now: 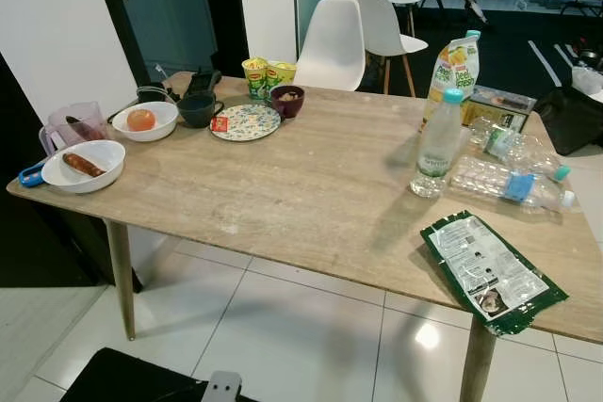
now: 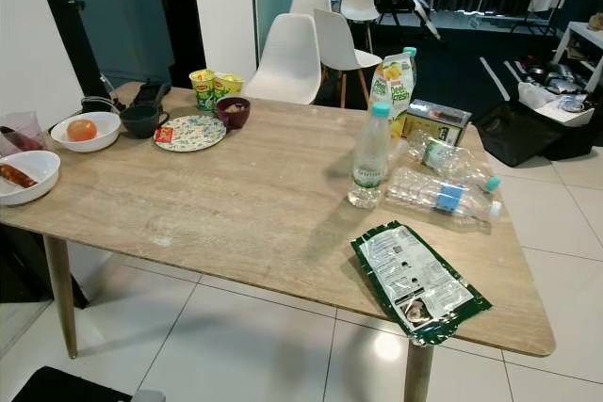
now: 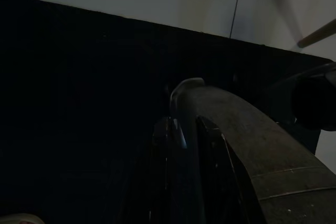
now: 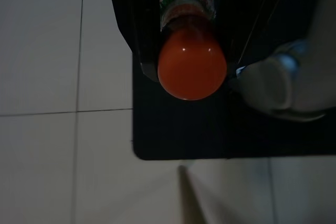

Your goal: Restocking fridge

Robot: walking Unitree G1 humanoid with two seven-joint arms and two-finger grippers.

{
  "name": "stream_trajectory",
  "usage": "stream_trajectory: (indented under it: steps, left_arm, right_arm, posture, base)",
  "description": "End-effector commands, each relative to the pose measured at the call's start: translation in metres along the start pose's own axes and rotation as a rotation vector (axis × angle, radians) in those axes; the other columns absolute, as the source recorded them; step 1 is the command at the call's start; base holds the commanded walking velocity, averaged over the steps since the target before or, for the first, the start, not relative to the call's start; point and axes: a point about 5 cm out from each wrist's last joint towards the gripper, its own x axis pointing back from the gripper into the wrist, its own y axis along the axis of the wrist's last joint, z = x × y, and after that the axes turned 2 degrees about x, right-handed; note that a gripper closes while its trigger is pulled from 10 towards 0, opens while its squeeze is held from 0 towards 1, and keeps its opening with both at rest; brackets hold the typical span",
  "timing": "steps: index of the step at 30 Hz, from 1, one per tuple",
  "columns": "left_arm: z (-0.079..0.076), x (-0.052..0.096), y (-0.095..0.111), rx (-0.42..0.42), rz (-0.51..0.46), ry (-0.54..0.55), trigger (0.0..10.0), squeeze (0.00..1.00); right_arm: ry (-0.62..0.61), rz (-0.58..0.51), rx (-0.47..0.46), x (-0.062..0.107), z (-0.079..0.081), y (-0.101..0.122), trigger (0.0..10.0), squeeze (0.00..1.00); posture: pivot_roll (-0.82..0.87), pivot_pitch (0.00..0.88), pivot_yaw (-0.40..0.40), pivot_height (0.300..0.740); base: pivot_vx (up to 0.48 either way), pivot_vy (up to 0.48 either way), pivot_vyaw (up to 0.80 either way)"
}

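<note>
A wooden tabletop (image 1: 283, 185) fills the middle of the frame. At its right stands a water bottle (image 1: 441, 143) with a teal cap, upright; just beside it lie two more clear bottles (image 1: 513, 184) on their sides, and behind them a juice carton (image 1: 455, 68) stands. A green packet (image 1: 490, 272) lies flat at lower right. At left sit a white bowl with a sausage (image 1: 85, 165), a bowl with an orange fruit (image 1: 143, 120), a dark cup (image 1: 199, 109) and a patterned plate (image 1: 246, 122).

In the right wrist view an orange bottle (image 4: 191, 51) appears end-on between the right gripper's fingers, clamped on it. In the left wrist view the left gripper (image 3: 181, 145) is too dark; I cannot tell its fingers' state.
</note>
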Motion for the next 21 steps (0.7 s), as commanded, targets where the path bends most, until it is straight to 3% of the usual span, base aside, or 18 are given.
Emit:
stream_trajectory:
  steps: [1,3,10,21]
  left_arm:
    - [0.006,0.001,0.002,-0.002,0.003,0.021,10.0,0.00]
    - [0.005,0.001,0.001,-0.005,0.010,0.019,10.0,0.00]
    - [0.001,0.000,-0.001,-0.006,0.024,0.010,10.0,0.00]
    - [-0.001,-0.001,-0.003,-0.015,0.033,0.004,10.0,0.00]
  right_arm:
    - [0.010,-0.018,0.016,-0.001,0.002,0.007,10.0,0.00]
    - [0.030,-0.026,0.067,-0.001,0.006,0.012,10.0,0.00]
    - [0.040,-0.027,0.117,-0.001,0.007,0.014,10.0,0.00]
    - [0.060,0.003,0.169,-0.001,0.012,0.004,10.0,0.00]
  posture:
    - [0.03,0.000,-0.002,0.740]
    - [0.03,0.000,-0.005,0.740]
    - [0.03,0.000,-0.006,0.740]
    - [0.02,0.000,-0.003,0.740]
  base:
    - [0.000,0.000,0.00]
    - [0.000,0.000,0.00]
    - [0.000,0.000,0.00]
    - [-0.259,0.000,0.00]
